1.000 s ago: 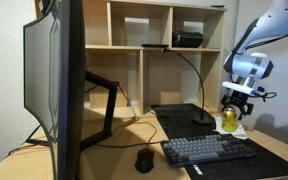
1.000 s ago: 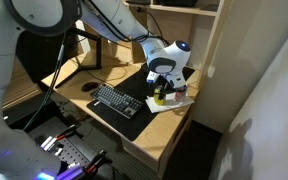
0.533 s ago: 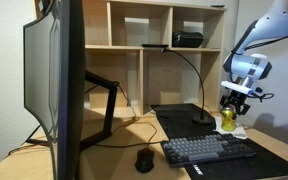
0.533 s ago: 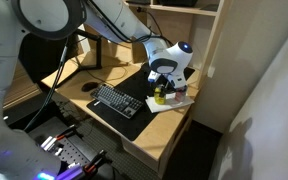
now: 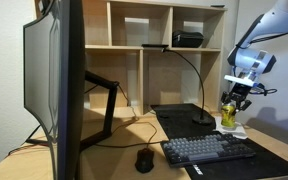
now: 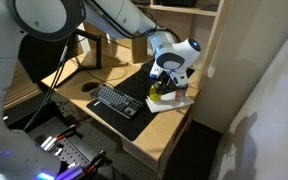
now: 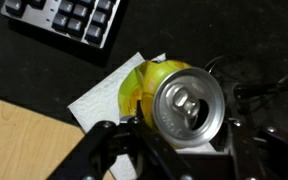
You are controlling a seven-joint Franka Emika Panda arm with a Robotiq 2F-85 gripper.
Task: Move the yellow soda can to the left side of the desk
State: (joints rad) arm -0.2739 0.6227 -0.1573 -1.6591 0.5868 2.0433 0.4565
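Observation:
The yellow soda can [image 7: 144, 88] stands between my gripper's [image 7: 184, 128] two fingers, its silver top facing the wrist camera, and the jaws are shut on it. It leans a little over a white paper sheet [image 7: 102, 98]. In both exterior views the gripper [image 5: 234, 100] [image 6: 166, 82] holds the can [image 5: 229, 116] [image 6: 157, 95] at the far end of the desk [image 5: 112, 150] [image 6: 166, 127], beside the keyboard [image 5: 206, 150]. The can's lower part shows below the fingers.
A black desk mat [image 6: 134, 85] carries the keyboard [image 6: 116, 101] and a lamp base [image 5: 202, 120]. A mouse [image 5: 144, 159] lies on the wood near a large monitor [image 5: 54, 85]. A wooden cubby shelf [image 5: 164, 50] stands behind.
The jaws have closed onto the yellow can from wide open. The gripper head has risen slightly and the can has shifted with it.

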